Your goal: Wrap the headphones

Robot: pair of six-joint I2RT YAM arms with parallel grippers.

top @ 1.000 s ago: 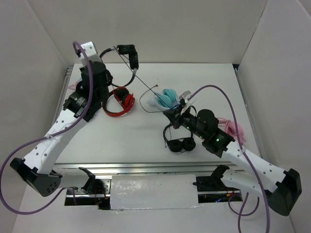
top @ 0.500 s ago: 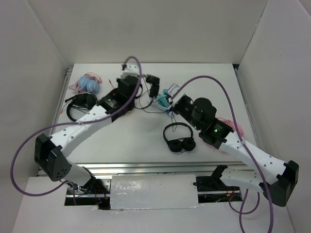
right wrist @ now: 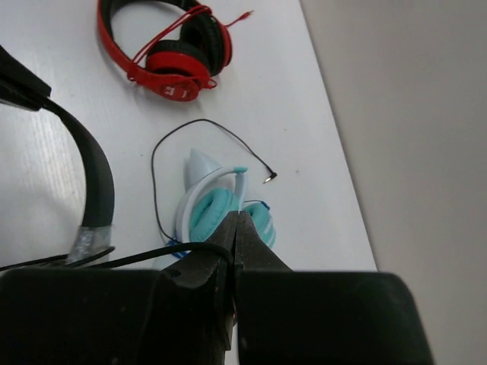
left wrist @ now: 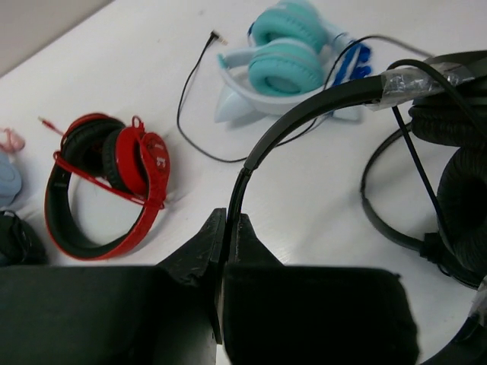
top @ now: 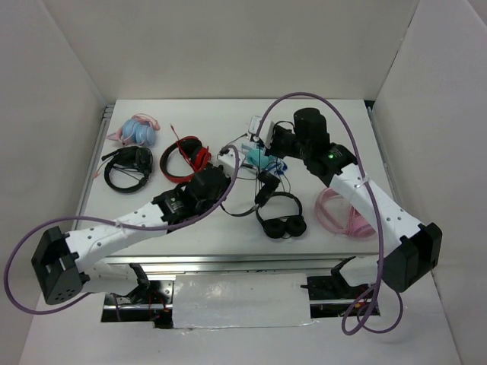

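Note:
The headphones (left wrist: 304, 114), black with a slim headband and a strip of clear tape near one earcup, hang above the table's middle. My left gripper (left wrist: 228, 218) is shut on the headband's middle; in the top view it (top: 230, 161) sits just left of the dangling earcup (top: 265, 188). The thin black cable (right wrist: 152, 255) runs to my right gripper (right wrist: 237, 217), which is shut on it. That gripper (top: 262, 135) hovers over the teal headphones (right wrist: 217, 217) at the back centre. The taped headband (right wrist: 95, 175) shows at the left of the right wrist view.
On the table lie red headphones (top: 186, 156), a padded black pair (top: 281, 222), a black mic headset (top: 128, 167), a blue-pink pair (top: 137, 129) and a pink pair (top: 346, 213). White walls close off three sides.
My left arm swung from the back left down to the table's middle, carrying the headphones. My right gripper moved from the middle to the back, over the teal pair, with the cable.

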